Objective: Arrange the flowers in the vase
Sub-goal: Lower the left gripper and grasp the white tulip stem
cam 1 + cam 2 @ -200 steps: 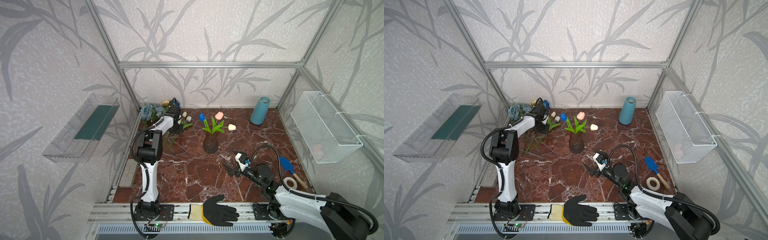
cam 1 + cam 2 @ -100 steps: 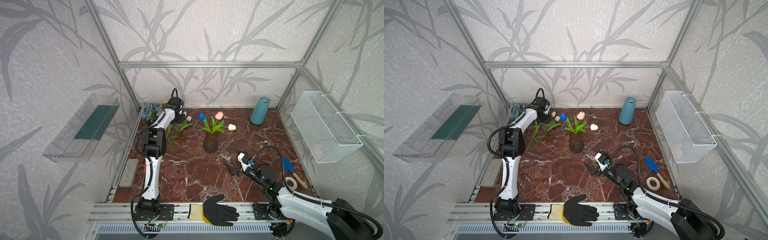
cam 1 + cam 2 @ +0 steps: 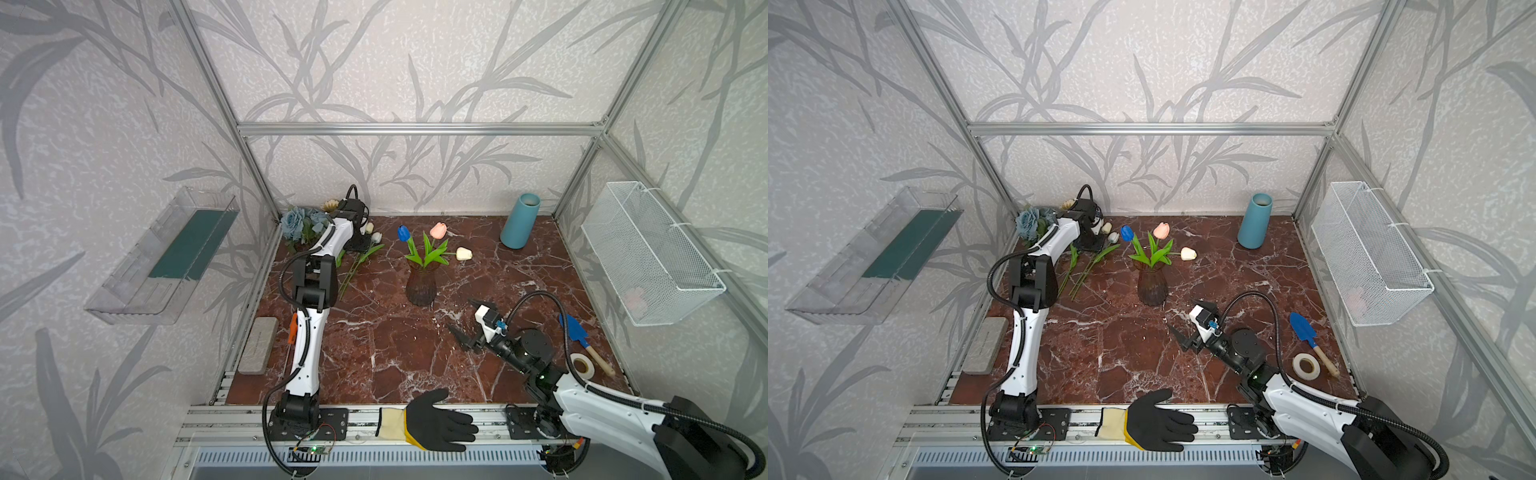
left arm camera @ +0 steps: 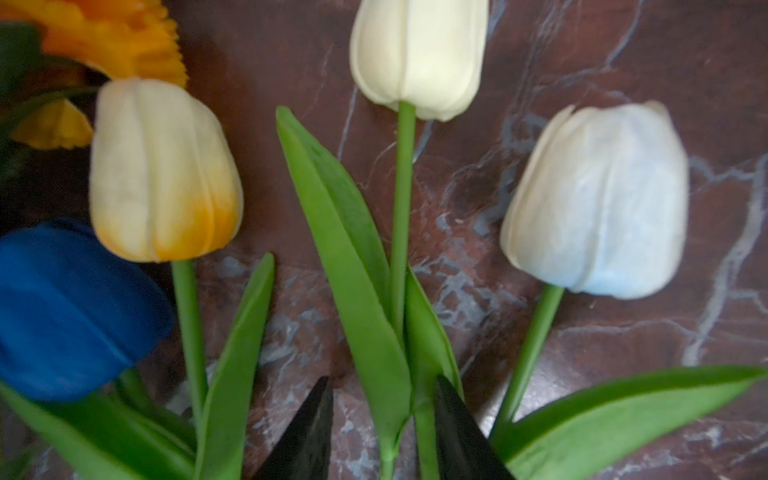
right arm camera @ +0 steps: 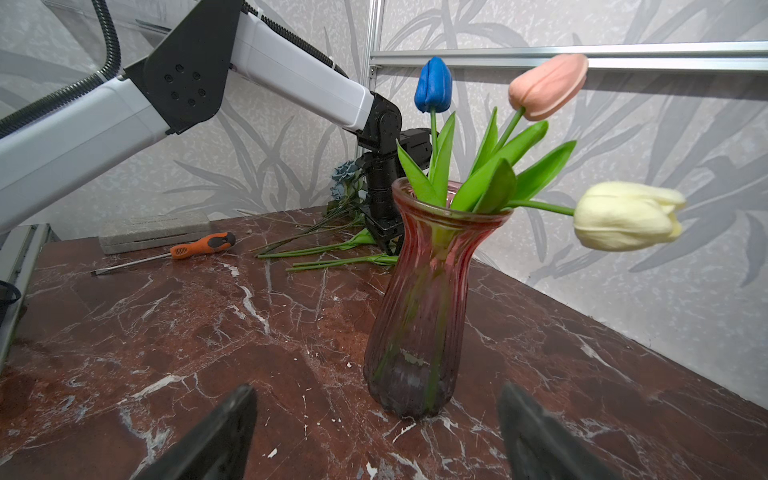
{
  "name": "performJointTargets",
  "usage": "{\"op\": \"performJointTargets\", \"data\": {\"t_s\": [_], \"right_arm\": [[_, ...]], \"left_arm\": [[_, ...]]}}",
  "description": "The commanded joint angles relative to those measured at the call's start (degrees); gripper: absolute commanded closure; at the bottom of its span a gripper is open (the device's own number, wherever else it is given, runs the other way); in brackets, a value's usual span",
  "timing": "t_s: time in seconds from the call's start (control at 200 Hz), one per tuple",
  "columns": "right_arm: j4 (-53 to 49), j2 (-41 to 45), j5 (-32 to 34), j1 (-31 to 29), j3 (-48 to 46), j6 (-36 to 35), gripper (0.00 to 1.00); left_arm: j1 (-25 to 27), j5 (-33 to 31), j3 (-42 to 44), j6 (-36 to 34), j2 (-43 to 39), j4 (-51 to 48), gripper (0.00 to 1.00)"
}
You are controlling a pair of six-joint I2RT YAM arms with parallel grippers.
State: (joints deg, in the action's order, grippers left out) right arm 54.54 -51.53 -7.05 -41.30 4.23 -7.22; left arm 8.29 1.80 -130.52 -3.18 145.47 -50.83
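Observation:
The ribbed glass vase (image 3: pixel 420 286) (image 3: pixel 1152 286) (image 5: pixel 419 311) stands mid-table and holds a blue tulip (image 3: pixel 402 232), a pink tulip (image 3: pixel 438 230) and a cream tulip (image 3: pixel 463 253). More flowers lie at the back left: a cream tulip (image 4: pixel 415 54), a pale white-blue tulip (image 4: pixel 598 199), a yellow-tinged tulip (image 4: pixel 162 170), a dark blue bloom (image 4: pixel 62 311), an orange marigold (image 4: pixel 112 37) and dusty-blue roses (image 3: pixel 293 220). My left gripper (image 4: pixel 380 382) (image 3: pixel 360 245) stands open, its fingers either side of the cream tulip's stem and leaf. My right gripper (image 5: pixel 377 386) (image 3: pixel 459 312) is open and empty, in front of the vase.
A teal cylinder (image 3: pixel 519 222) stands at the back right below a wire basket (image 3: pixel 648 253) on the right wall. A blue trowel (image 3: pixel 575 330) and a tape roll (image 3: pixel 582 365) lie front right. A screwdriver (image 5: pixel 199 247) and a grey block (image 3: pixel 258 345) lie at the left, a black glove (image 3: pixel 436 419) on the front rail.
My left arm stretched toward the back wall, carrying its gripper over the lying tulips, then held still. The right arm has barely moved.

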Motion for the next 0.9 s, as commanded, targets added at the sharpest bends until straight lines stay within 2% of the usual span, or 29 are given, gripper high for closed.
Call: {"op": "performJointTargets", "data": {"t_s": [0.0, 0.145, 0.215, 0.32, 0.43, 0.495, 0.725, 0.81, 0.895], "right_arm": [[0.14, 0.95, -0.34, -0.27, 0.34, 0.10, 0.09], [-0.43, 1.49, -0.42, -0.27, 0.34, 0.10, 0.09], [-0.41, 1.43, -0.42, -0.27, 0.37, 0.01, 0.09], [-0.54, 1.52, -0.51, -0.27, 0.35, -0.04, 0.09], [-0.58, 1.61, -0.77, -0.27, 0.37, -0.05, 0.09], [-0.81, 1.86, -0.86, -0.27, 0.39, -0.07, 0.09], [-1.55, 2.66, -1.04, -0.27, 0.39, -0.07, 0.09], [-1.59, 2.51, -0.99, -0.27, 0.44, -0.17, 0.09], [-1.29, 2.06, -1.04, -0.27, 0.51, -0.16, 0.09]], "left_arm": [[-0.12, 0.24, -1.67, -0.49, 1.64, -5.45, 0.62], [-0.12, 0.79, -1.58, 0.51, 1.07, -7.61, 0.66], [-0.12, 3.79, -0.43, 1.17, -0.06, -7.41, 0.66], [0.13, 8.22, 1.39, 2.54, -2.27, -6.91, 0.61], [0.45, 9.85, 4.31, 3.56, -5.09, -5.51, 0.53], [0.83, 9.12, 5.59, 3.88, -6.66, -5.55, 0.50], [1.66, 3.15, 14.02, 4.32, -14.73, -1.83, 0.50], [1.74, 2.87, 20.15, 3.38, -19.02, 3.27, 0.51], [1.55, -0.27, 24.69, 3.84, -20.74, 7.09, 0.53]]}}
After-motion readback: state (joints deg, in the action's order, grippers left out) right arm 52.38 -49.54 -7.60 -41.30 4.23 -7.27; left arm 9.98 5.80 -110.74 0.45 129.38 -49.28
